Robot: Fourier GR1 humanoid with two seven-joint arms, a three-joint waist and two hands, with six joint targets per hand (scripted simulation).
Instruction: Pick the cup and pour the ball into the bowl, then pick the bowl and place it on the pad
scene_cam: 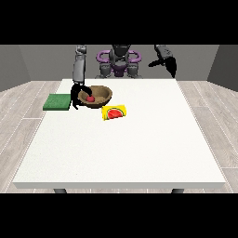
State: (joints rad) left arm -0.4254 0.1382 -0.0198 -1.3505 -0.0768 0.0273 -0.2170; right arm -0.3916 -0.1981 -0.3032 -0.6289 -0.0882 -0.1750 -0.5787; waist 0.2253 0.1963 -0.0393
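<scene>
Ball (90,98) sits in bowl (95,96); cup (114,112) lies tipped at bowl's 5 o'clock. Pour done. Hand at view's left (76,96) curls on bowl's 9 o'clock rim. Pad (57,102) move remains, I judge.

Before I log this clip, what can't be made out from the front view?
- Hand at the view's left: too small and dark against the bowl to tell whether it clasps the rim or only touches it.
- Hand at the view's right: raised off the table, finger pose unreadable.
- Cup: lies on its side; its opening can't be seen.
- Ball: partly hidden by the bowl's wall.
</scene>
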